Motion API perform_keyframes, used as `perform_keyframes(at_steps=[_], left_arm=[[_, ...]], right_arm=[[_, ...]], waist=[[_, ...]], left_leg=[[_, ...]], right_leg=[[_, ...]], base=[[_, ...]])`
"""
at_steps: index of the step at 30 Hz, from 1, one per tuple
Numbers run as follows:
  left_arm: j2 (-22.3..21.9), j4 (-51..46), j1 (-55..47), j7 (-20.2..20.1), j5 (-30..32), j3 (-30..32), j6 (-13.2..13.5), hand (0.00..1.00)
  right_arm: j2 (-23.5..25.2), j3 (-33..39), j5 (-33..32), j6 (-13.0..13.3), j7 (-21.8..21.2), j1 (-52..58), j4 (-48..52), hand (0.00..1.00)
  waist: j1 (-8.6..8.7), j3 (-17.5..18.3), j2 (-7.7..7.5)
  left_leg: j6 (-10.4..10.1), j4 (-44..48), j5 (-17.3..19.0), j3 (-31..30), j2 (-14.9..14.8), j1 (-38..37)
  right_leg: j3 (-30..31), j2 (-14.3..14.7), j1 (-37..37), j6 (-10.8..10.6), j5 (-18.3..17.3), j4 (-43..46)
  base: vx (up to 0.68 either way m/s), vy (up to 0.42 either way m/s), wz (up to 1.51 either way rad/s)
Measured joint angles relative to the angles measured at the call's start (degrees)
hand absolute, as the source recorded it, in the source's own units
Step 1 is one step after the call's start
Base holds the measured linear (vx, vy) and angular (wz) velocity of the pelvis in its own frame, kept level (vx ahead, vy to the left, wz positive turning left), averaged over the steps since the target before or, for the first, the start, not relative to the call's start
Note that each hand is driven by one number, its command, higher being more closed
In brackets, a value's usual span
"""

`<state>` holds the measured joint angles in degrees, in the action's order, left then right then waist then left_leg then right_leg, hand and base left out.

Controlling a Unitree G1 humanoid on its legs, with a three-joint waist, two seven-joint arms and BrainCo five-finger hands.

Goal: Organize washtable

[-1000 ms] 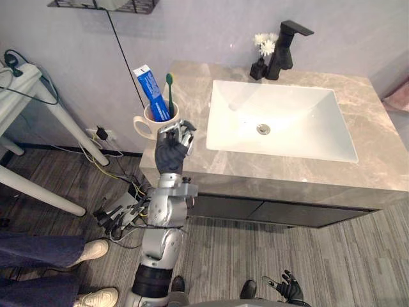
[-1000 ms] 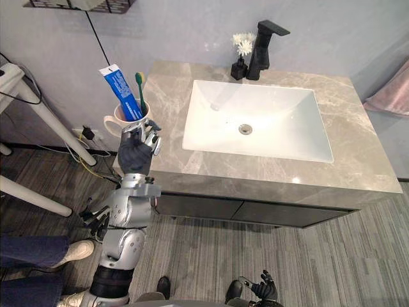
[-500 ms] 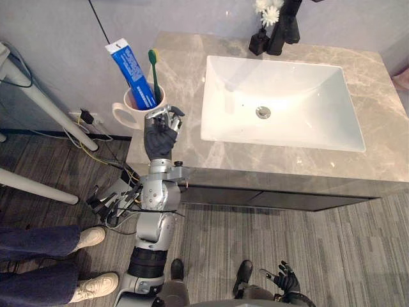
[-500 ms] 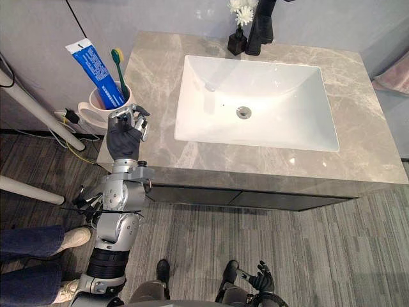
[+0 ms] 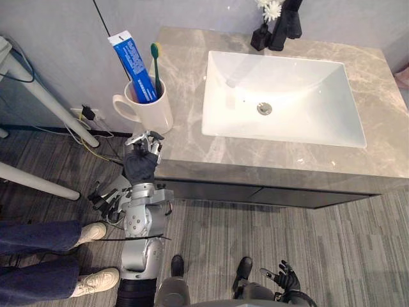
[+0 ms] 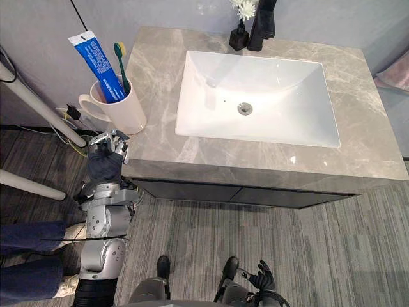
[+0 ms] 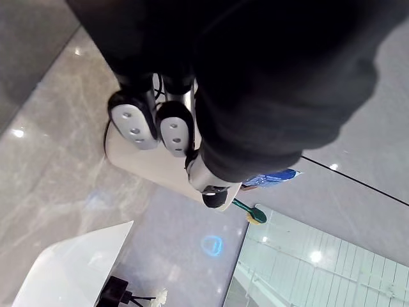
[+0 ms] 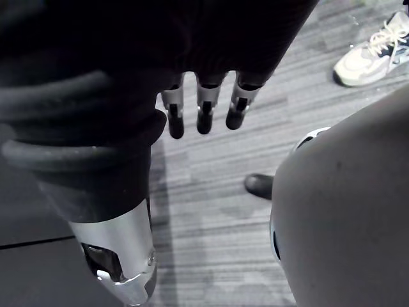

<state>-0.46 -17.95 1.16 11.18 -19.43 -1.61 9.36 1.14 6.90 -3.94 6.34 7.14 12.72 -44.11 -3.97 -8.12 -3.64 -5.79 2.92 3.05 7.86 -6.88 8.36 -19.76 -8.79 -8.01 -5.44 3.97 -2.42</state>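
Note:
A cream mug stands at the left edge of the grey marble washtable, its handle pointing off the edge. A blue toothpaste tube and a green toothbrush stand upright in it. My left hand hangs below and in front of the mug, off the counter's front left corner, with relaxed fingers that hold nothing. In the left wrist view the mug shows just past those fingers. Low at my side, my right hand is open, fingers hanging straight over the floor.
A white sink fills the counter's middle, with a black faucet and a small black vase of white flowers behind it. White table legs and loose cables lie left. A person's legs and shoes are at lower left.
My left hand has dropped back below the counter's front edge. The mug stays on the counter. The camera has shifted too.

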Motion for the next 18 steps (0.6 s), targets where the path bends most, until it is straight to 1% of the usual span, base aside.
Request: perform_keyframes(at_steps=[5,8,10,12,14,18], left_arm=[[0.3,1.1,2.0,0.2,2.2,0.1,0.0,1.0],[0.7,2.1,3.8,0.4,2.2,0.1,0.0,1.0],[0.6,3.1,5.4,1.5,2.2,1.0,0.0,1.0],[0.6,3.6,6.2,2.0,2.4,1.8,0.0,1.0],[0.6,4.4,7.2,3.3,4.1,2.4,0.0,1.0],[0.7,5.1,7.2,4.1,5.1,3.8,0.0,1.0]], right_arm=[[-0.5,0.0,0.0,0.0,-0.3,0.0,0.0,0.0],[-0.5,0.0,0.0,0.0,-1.1,0.0,0.0,0.0],[-0.5,0.0,0.0,0.1,-1.1,0.0,0.1,0.0],[-0.5,0.0,0.0,0.1,-1.1,-0.1,0.2,0.0],[-0.5,0.0,0.0,0.2,-1.2,-0.1,0.4,0.0],[-0.5,-0.1,0.0,0.2,-1.2,-0.1,0.5,0.0]], waist=[[0.02,-0.1,0.21],[0.07,-0.1,0.22],[0.14,-0.2,0.19],[0.25,-1.0,0.2],[0.28,-1.8,0.06],[0.25,-2.1,-0.25]], left_leg=[[0.0,0.1,0.0,0.0,0.0,0.3],[0.0,0.1,0.0,0.0,0.0,0.4],[0.0,0.1,0.0,0.1,0.0,0.9],[0.0,0.2,0.0,0.3,0.0,1.0],[0.0,0.2,0.0,0.3,-0.1,0.9],[0.0,0.1,0.0,0.7,0.0,1.0]], right_leg=[[0.3,0.0,-0.4,0.1,0.1,0.0],[0.4,0.1,-0.6,0.1,0.1,0.0],[0.8,0.1,-1.3,0.1,0.4,0.0],[1.0,0.1,-1.4,0.2,0.6,-0.2],[1.1,0.2,-1.4,0.2,0.6,-0.2],[1.9,0.2,-1.9,0.4,0.7,-0.2]], base=[[0.0,0.0,0.0],[0.0,0.0,-0.01],[0.0,-0.001,-0.08],[-0.01,-0.01,-0.07],[-0.01,-0.009,-0.02],[-0.01,-0.008,-0.07]])
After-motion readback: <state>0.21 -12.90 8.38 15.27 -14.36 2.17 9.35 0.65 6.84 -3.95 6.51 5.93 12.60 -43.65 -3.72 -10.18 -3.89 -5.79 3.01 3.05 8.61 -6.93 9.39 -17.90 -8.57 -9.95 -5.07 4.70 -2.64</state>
